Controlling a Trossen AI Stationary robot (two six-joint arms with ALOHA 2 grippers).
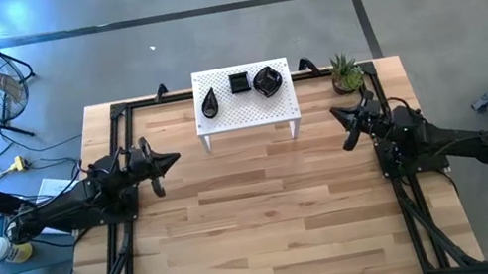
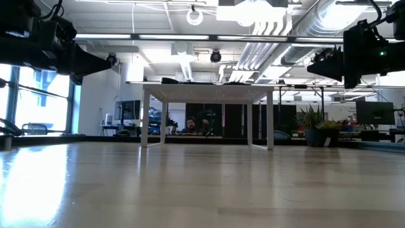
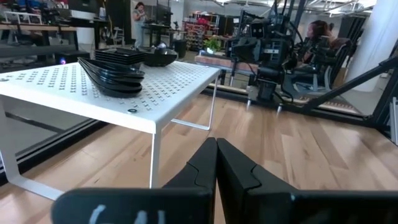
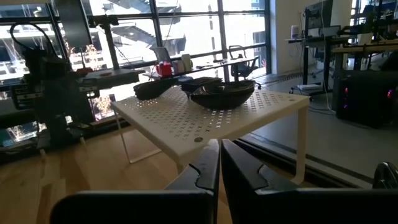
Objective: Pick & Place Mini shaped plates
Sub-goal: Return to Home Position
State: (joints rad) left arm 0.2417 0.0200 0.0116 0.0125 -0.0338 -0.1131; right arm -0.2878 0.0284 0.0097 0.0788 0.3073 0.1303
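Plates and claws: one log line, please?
plates: three stacks on white stand | left claw: shut, empty, left of stand | right claw: shut, empty, right of stand

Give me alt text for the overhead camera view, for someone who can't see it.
Three stacks of black mini plates sit on a white perforated stand at the far edge of the table, a potted plant to its right. The left claw and right claw, both shut, rest at either side.

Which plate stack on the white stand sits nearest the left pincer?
The teardrop-shaped stack; the square stack and rounded stack sit farther right on the stand.
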